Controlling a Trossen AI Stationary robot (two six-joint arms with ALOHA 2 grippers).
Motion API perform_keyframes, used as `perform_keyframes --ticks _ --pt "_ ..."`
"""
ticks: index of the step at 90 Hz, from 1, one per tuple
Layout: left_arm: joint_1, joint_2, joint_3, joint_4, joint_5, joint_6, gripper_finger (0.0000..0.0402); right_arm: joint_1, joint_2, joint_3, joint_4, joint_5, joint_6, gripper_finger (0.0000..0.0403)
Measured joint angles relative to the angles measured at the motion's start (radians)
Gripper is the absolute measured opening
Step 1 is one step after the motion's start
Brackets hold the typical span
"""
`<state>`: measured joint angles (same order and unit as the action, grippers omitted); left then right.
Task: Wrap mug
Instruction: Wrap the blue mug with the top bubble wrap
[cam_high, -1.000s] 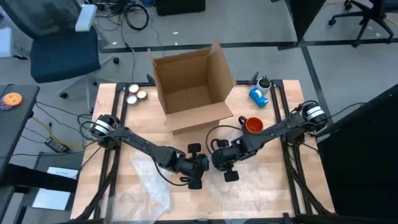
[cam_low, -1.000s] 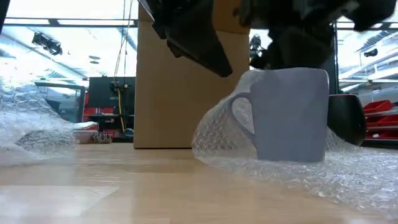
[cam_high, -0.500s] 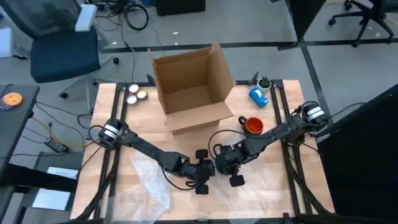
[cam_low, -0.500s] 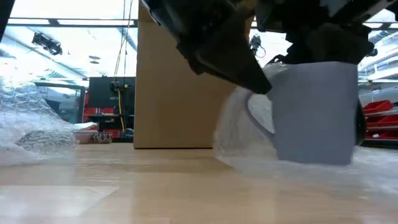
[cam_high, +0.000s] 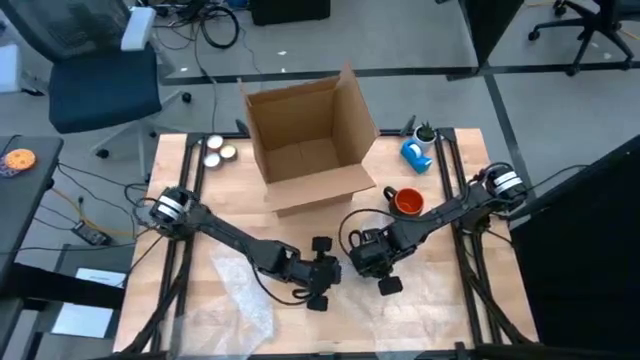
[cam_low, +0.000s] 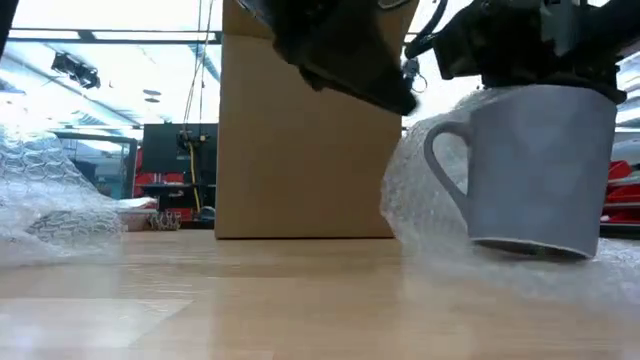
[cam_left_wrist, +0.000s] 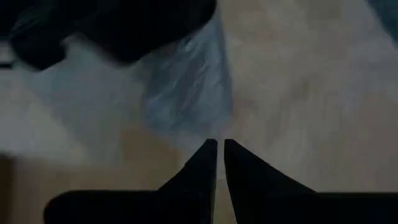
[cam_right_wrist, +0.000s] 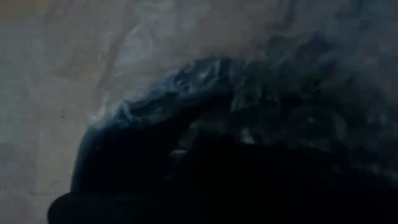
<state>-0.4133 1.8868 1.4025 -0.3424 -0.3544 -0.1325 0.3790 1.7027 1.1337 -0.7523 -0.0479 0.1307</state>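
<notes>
Tilting slightly, grey mug (cam_low: 540, 170), handle seemingly toward cardboard box (cam_low: 305, 150)

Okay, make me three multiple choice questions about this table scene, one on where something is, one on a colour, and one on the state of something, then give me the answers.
1. Where does the cardboard box stand?
A. At the far middle of the table
B. At the near left corner
C. On the floor beside the chair

2. What colour is the mug standing beside the box, near the right arm?
A. Green
B. Orange
C. Yellow

3. How does the grey mug sit in the low view?
A. Lying on its side
B. Upside down
C. Upright on bubble wrap, slightly tilted

Answers:
1 A, the high view shows the box open at the table's far edge, between the arms.
2 B, its rim and body show orange from above.
3 C, its mouth is up, its handle faces the box, and wrap shows under and behind it.
</notes>
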Motion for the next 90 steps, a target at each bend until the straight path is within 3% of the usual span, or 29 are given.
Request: perform_keyframes --ticks 17,36,67,90 --pt "0.002 -0.028 0.002 -0.095 -0.036 -0.082 0.0015 0.008 0.0 0.081 -0.026 0.031 -0.066 0.0" --pt "0.014 0.077 -0.03 -0.054 0.141 -0.105 0.0015 0.04 0.0 0.106 -0.063 0.042 -0.082 0.0" --pt "0.091 0.138 -0.034 0.035 -0.002 0.001 0.0015 0.071 0.0 0.222 -0.117 0.117 -0.02 0.0" --pt "0.159 0.163 -0.034 0.176 0.042 0.13 0.0015 0.072 0.0 0.207 -0.15 0.161 0.079 0.0"
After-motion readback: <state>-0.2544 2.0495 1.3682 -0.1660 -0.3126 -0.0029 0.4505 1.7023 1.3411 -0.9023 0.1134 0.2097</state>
